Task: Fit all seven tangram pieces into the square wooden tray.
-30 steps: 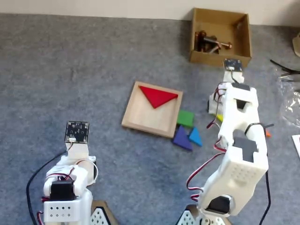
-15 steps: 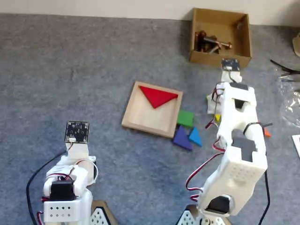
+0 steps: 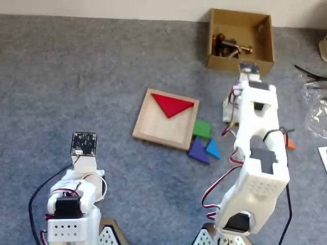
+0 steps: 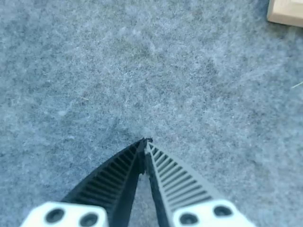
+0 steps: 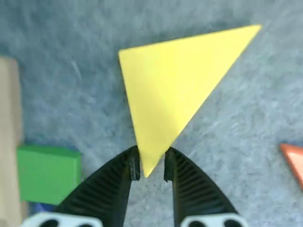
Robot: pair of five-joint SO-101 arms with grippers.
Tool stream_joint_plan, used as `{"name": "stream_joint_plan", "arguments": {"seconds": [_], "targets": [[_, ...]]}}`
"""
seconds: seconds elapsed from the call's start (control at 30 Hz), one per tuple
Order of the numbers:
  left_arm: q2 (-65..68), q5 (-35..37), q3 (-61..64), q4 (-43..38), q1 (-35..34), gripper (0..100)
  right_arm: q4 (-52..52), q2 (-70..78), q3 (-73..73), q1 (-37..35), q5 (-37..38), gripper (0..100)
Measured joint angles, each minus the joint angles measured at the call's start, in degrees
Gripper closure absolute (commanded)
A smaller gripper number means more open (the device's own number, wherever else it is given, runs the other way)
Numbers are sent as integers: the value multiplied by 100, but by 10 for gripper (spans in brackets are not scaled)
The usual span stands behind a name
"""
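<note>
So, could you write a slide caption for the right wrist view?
Right gripper pinches a corner of the yellow triangle; green square block nearby.

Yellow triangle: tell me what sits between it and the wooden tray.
The green square lies between the yellow triangle and the wooden tray, right beside the tray's edge.

The counter (image 3: 76,61) is looked down on from a fixed high camera, with both arms seen from behind. The left wrist camera is aimed along the left pincer (image 4: 144,142) at the counter, close up; a corner of the wooden tray (image 4: 286,12) is shared with the high view. The right wrist camera is held close over the yellow triangle (image 5: 175,90), past the right pincer (image 5: 150,163); the green square (image 5: 47,172) is shared too.
</note>
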Motion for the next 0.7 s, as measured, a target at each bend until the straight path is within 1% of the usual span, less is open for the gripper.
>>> {"name": "stream_joint_plan", "arguments": {"seconds": [0.13,0.33,0.43,0.53,0.7], "targets": [[0,0,0,0,0,993,70,0,-396,-18,-237,842],[0,0,0,0,0,993,88,0,-501,-9,-492,835],[0,0,0,0,0,993,-97,0,-501,-18,-774,831],[0,0,0,0,0,993,-563,0,-501,-9,-1398,765],[0,0,0,0,0,993,-1064,0,-501,-9,-2787,620]]}}
